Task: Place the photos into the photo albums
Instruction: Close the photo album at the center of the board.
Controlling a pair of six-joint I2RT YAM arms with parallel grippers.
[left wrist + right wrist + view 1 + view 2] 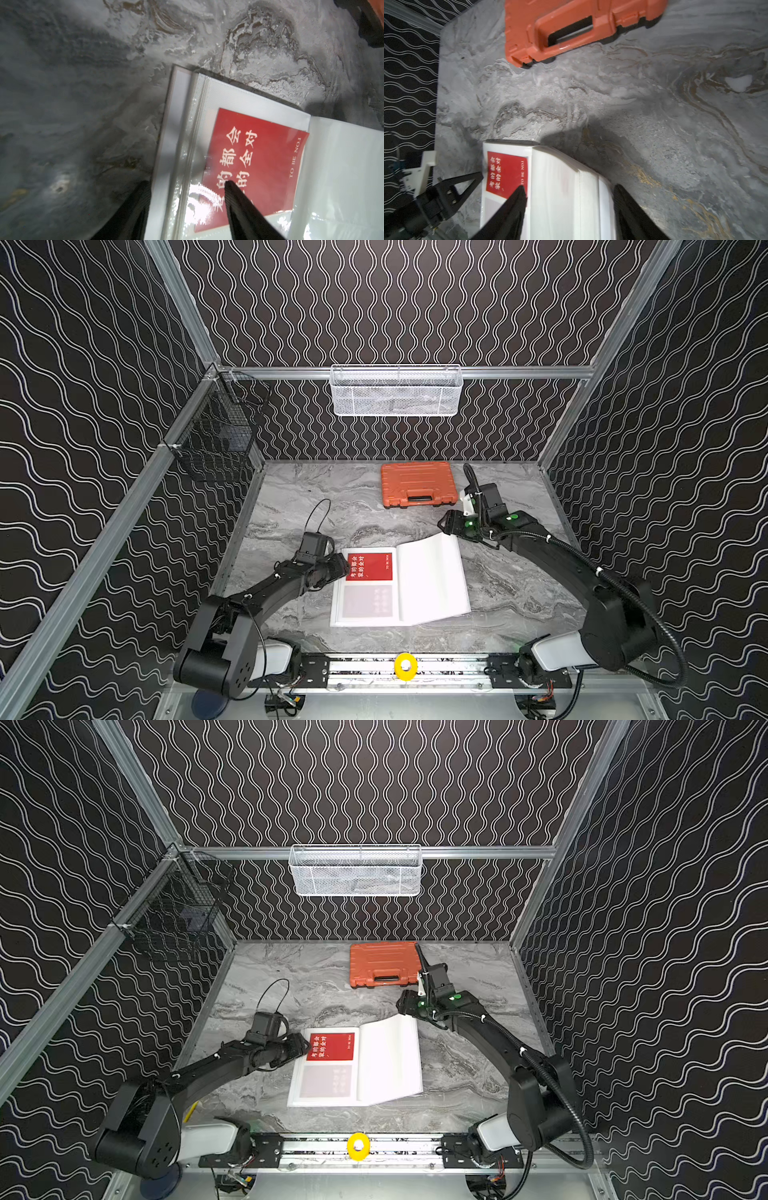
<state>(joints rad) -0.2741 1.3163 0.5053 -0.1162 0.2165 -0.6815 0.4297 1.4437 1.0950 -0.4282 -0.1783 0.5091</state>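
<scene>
The grey marble-patterned table (332,497), smooth and veined, is carrying everything. Near its front middle the photo album (432,576) is lying open: a large, thin white book whose right-hand block of pages is arching upward, while its left-hand page is lying flat under a glossy, clear plastic sleeve. Well behind it, by the back wall, a ribbed orange plastic tool case (417,485) with a slotted handle is lying flat.

A red photo (369,566), a small matte rectangle with white Chinese characters, is sitting in the far pocket of the left-hand page. A pale card (368,601) is showing faintly through the near pocket.

The left gripper (187,182) is straddling the album's outer left edge with its jaws apart and nothing clamped; one black, tapering finger (239,203) is lying over the red photo, the other off the book. The right gripper (569,189) is hovering at the far right corner of the arched pages, jaws apart; whether it is touching them cannot be told.
</scene>
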